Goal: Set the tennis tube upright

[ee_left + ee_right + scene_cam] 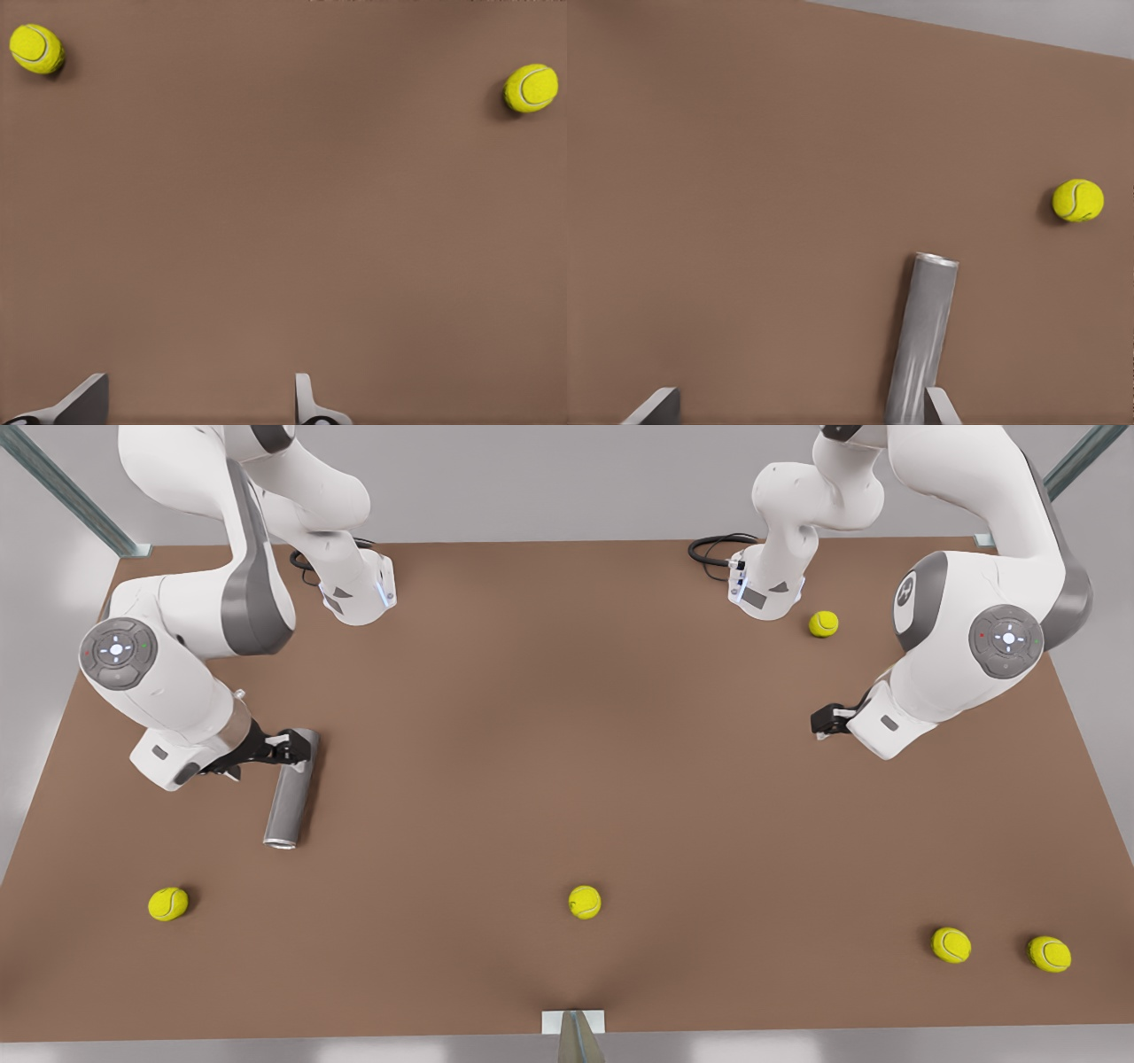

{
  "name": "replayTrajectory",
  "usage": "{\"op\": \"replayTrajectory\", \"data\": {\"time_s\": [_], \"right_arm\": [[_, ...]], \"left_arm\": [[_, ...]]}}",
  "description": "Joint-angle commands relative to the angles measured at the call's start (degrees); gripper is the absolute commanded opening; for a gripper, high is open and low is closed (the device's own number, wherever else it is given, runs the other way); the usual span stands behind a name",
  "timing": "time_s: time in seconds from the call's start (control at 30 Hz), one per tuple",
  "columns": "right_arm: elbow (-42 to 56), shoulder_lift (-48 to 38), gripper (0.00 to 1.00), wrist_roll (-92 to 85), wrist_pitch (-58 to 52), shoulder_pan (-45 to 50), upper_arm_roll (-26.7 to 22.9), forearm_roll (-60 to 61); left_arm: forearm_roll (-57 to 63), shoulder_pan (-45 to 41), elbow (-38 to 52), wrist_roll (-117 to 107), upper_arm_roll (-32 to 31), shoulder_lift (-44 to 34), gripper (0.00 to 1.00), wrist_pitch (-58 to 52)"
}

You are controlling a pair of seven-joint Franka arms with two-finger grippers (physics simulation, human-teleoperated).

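Front view: the tennis tube point(291, 789) lies flat on the brown worktop point(549, 735) at the front view's left, the right claw point(288, 748) at its far end. The left claw point(826, 721) hovers at the right. Left wrist view: fingers point(84, 400) spread. Right wrist view: fingers point(654, 407) spread, one finger just beside the tube point(923, 345)

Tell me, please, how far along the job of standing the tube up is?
Done: the right gripper has reached the far end of the tube, fingers open, one finger against its side. In hand: lining up for a grasp. Left: gripping, lifting and setting it upright; it lies flat on the table. The left gripper waits open at the front view's right.
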Motion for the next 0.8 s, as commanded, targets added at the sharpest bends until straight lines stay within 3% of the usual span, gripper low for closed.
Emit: {"op": "replayTrajectory", "data": {"time_s": [0.0, 0.17, 0.23, 0.3, 0.37, 0.47, 0.77], "right_arm": [[0.0, 0.0, 1.00, -0.5, 0.0, 0.0, -0.1, 0.0], [0.3, 2.0, 1.00, 0.5, -1.0, -0.9, -0.1, 2.1], [-5.5, 3.6, 1.00, -0.1, -0.4, -4.8, -0.1, 2.2], [-21.4, 3.2, 1.00, -11.3, 18.2, -14.7, -0.1, 2.2], [-23.4, 5.8, 1.00, -12.9, 21.4, -19.2, 0.0, 2.2], [-24.4, 9.9, 1.00, -12.8, 24.1, -19.9, 0.0, 2.1], [-39.2, 9.2, 1.00, -8.3, 33.9, -19.3, 0.0, 2.0]], "left_arm": [[0.0, 0.0, 0.0, 0.0, -0.1, 0.0, 1.00, 0.0], [0.0, 0.0, 0.0, -0.1, -0.1, 0.0, 1.00, -0.1], [0.0, 0.0, 0.0, -0.1, -0.2, 0.0, 1.00, -0.1], [0.0, 0.3, 0.0, -0.1, -1.0, 0.0, 1.00, -0.1], [0.0, 0.3, 0.0, -0.1, -1.1, 0.0, 1.00, -0.1], [0.0, 0.3, 0.0, -0.1, -1.1, 0.0, 1.00, -0.1], [0.0, 0.3, -0.1, -0.2, -1.1, 0.1, 1.00, -0.2]]}}
